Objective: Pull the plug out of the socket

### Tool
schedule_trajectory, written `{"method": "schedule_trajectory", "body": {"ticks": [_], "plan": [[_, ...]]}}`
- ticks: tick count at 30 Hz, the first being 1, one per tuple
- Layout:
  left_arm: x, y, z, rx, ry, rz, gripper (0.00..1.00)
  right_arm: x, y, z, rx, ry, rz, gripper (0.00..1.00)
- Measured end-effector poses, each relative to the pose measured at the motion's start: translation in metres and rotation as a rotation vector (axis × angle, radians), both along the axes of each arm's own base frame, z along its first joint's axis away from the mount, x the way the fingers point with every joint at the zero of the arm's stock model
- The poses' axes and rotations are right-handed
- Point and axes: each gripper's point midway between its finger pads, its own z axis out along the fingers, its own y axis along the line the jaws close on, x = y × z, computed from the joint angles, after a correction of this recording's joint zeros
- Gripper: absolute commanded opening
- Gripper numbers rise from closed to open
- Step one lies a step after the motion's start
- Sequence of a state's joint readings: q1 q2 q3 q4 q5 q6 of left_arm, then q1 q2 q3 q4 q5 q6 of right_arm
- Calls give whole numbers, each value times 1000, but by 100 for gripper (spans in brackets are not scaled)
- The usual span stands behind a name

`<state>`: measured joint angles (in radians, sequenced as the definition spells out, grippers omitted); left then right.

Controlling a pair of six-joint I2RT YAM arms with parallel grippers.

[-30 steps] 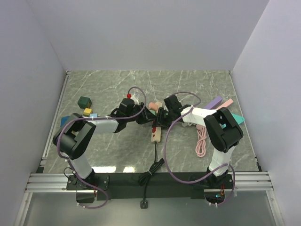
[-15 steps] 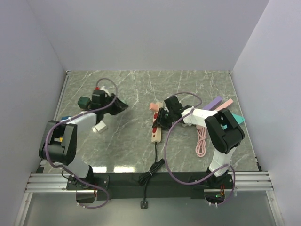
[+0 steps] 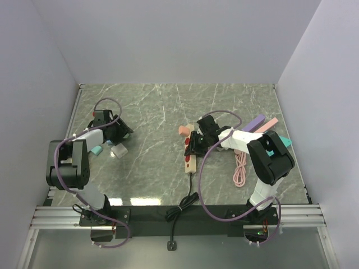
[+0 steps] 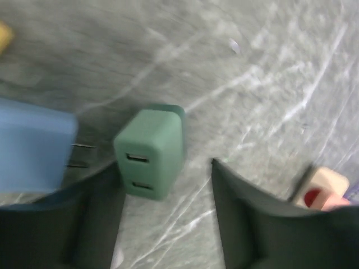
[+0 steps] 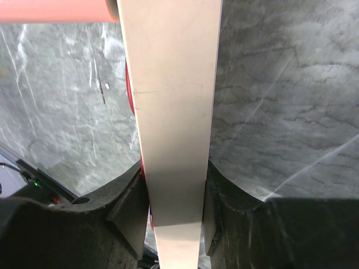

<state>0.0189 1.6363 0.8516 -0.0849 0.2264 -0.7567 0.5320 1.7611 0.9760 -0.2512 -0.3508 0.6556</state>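
The beige socket strip with its red switch lies mid-table, and a pink plug sits in it. My right gripper is shut on it; the right wrist view shows the strip clamped between both fingers of the right gripper. My left gripper is far to the left, open and empty. A pale plug lies loose on the table just in front of it. In the left wrist view, beyond the left gripper, a green two-slot plug block lies beside a blue piece with two metal prongs.
A teal block lies by the left wall. The pink plug sits at the strip's far end. A pink cable and purple, pink and teal blocks lie at the right. The strip's black cord runs toward the near edge.
My left arm swung from the strip to the far left of the table and its jaws opened, leaving the plug there. The right gripper kept its hold on the strip.
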Motion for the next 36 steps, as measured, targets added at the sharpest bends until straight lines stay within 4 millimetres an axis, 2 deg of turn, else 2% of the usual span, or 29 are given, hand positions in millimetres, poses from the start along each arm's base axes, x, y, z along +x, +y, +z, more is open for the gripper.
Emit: {"method": "schedule_trajectory", "body": {"ticks": [2, 5, 8, 11, 14, 17, 20, 24, 28, 33, 36], "plan": [[0, 6, -2, 10, 13, 36, 82, -2, 0, 0, 2, 2, 14, 0], [0, 11, 0, 22, 7, 61, 93, -4, 1, 0, 6, 3, 32, 0], [-4, 9, 8, 16, -14, 62, 99, -7, 1, 1, 10, 7, 50, 0], [-6, -2, 22, 1, -64, 36, 99, -8, 1, 1, 14, 8, 61, 0], [-6, -32, 40, -31, -137, -51, 99, -10, 3, 2, 24, 12, 73, 0], [-8, -79, 55, -83, -209, -191, 99, -13, 5, 3, 38, 19, 86, 0], [-15, -120, 54, -125, -226, -310, 99, -16, 7, 5, 55, 28, 105, 0], [-17, -164, 42, -156, -201, -420, 100, -19, 9, 6, 62, 34, 121, 0], [-11, -194, 38, -170, -196, -482, 99, -22, 11, 6, 68, 38, 130, 0], [-5, -215, 42, -184, -220, -521, 99, -25, 13, 7, 74, 41, 143, 0], [-3, -225, 40, -191, -222, -540, 87, -26, 14, 7, 76, 42, 150, 0]]}}
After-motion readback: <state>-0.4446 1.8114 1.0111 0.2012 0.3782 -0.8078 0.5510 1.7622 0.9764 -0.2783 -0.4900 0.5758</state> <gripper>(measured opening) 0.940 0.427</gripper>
